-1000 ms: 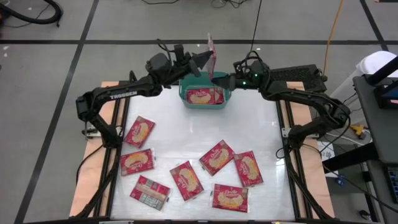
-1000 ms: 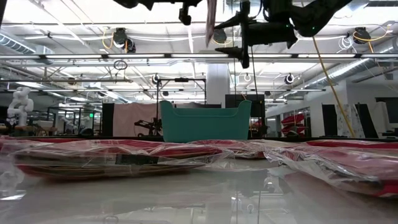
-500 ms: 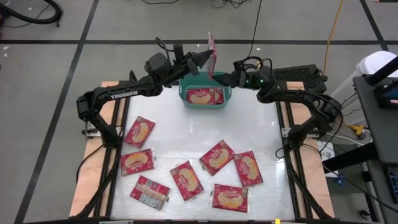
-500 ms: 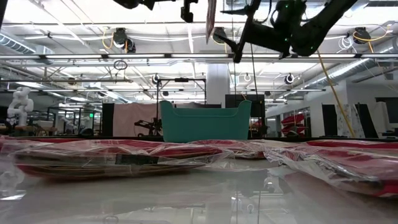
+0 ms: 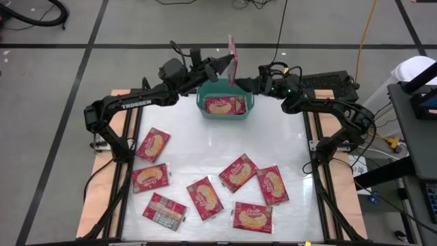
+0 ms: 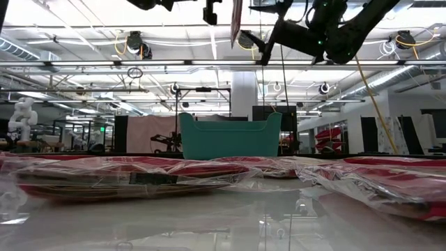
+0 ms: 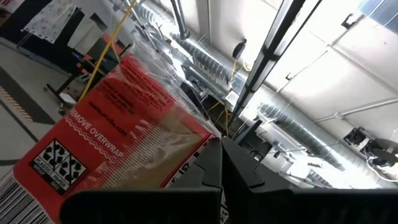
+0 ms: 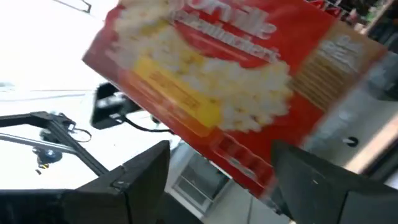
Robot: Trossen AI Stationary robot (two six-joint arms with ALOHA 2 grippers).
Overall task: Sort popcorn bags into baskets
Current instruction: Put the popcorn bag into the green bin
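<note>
White table (image 5: 205,150), left jaws (image 5: 228,67) clenched on lifted bag (image 5: 231,57), right jaws (image 5: 246,83) released.

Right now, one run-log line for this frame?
left gripper: shut on raised popcorn bag, above teal basket | right gripper: open, beside bag | table: seven bags loose

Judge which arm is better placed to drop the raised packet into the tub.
Left. The left gripper grips the upright popcorn bag just above the teal basket's far rim. The right gripper is open beside it, holding nothing.
</note>
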